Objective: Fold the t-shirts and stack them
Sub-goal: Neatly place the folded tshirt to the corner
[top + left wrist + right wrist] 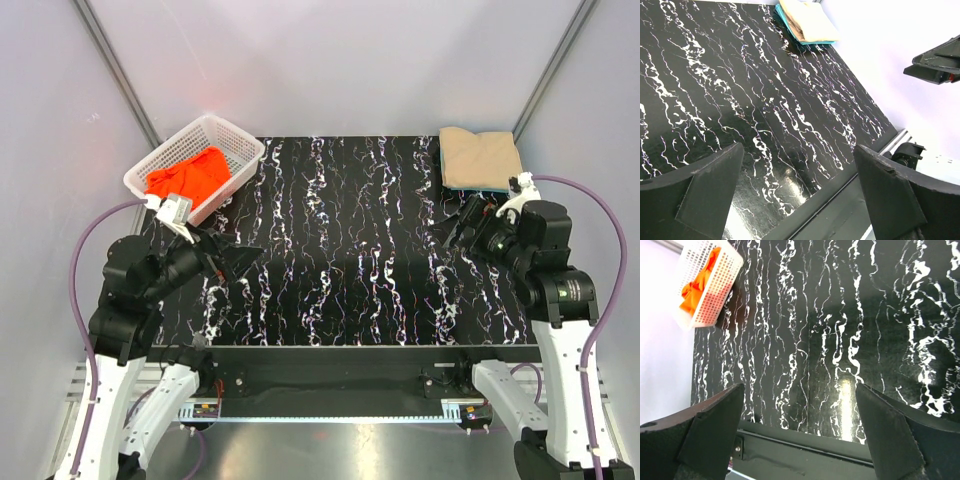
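The tan shirt is stacked far right; the left tool and right tool are spread apart, empty. The orange shirt should be fetched next.

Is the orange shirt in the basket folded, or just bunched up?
Bunched up, not folded. The orange t-shirt lies in a crumpled heap inside the white basket, with uneven lumps and no flat, squared edges.

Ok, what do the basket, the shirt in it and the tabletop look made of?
Basket: white plastic, seemingly rigid, given its moulded lattice of holes. Orange-red t-shirt: soft matte cloth, bunched in creases. Tabletop: glossy black with white marble-like veining, mirroring light glare; real stone or printed laminate cannot be told.
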Robot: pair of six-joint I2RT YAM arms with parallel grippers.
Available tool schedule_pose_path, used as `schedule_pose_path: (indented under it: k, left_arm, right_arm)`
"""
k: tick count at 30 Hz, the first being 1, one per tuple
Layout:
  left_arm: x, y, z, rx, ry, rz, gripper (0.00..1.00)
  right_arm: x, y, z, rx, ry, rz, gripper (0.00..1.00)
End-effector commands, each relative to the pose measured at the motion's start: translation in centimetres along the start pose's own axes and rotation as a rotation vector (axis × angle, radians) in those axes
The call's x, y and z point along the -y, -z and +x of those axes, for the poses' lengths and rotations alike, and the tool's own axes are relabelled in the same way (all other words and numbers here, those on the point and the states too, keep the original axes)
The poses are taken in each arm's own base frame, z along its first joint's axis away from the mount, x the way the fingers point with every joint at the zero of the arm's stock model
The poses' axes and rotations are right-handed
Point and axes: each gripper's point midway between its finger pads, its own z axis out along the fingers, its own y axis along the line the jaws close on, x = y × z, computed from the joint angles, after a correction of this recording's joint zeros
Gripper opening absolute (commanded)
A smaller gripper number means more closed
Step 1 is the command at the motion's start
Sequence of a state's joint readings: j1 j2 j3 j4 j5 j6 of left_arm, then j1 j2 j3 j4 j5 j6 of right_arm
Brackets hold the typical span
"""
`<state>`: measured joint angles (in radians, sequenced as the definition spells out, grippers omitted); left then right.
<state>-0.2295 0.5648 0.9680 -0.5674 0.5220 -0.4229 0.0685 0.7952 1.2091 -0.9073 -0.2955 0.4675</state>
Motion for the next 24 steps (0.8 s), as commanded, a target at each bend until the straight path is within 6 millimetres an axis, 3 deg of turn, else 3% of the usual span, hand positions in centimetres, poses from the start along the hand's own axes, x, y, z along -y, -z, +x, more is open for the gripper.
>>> schedule_pose_path:
  k: [1, 15, 17, 19, 20, 21, 24]
  left_arm:
    - [0.8, 0.0, -0.5, 0.014, -0.007, 0.040, 0.99]
    - [0.9, 0.2, -0.5, 0.036, -0.027, 0.049, 0.99]
    - [0.1, -0.3, 0.6, 0.024, -0.014, 0.043, 0.99]
    - [-0.4, -0.5, 1.3, 0.039, -0.012, 0.051, 0.99]
    - [-1.2, -1.1, 2.9, 0.012, 0.017, 0.045, 0.99]
    - [-1.3, -1.2, 3.2, 0.018, 0.016, 0.051, 0.99]
    - [-2.2, -1.4, 4.8, -0.010, 0.037, 0.043, 0.99]
  right_arm:
    - [0.2, 0.9, -0.6, 0.049, 0.024, 0.020, 1.00]
    - [0.0, 0.7, 0.0, 0.057, -0.024, -0.013, 1.00]
    - [0.3, 0.8, 0.3, 0.077, -0.016, -0.016, 1.00]
    - [1.7, -0.5, 2.2, 0.050, -0.043, -0.002, 1.00]
    - [1.8, -0.6, 2.4, 0.069, -0.041, -0.019, 1.00]
    - [2.8, -1.5, 4.1, 0.030, -0.059, -0.005, 1.00]
    - [3.7, -2.1, 6.1, -0.011, -0.073, -0.014, 1.00]
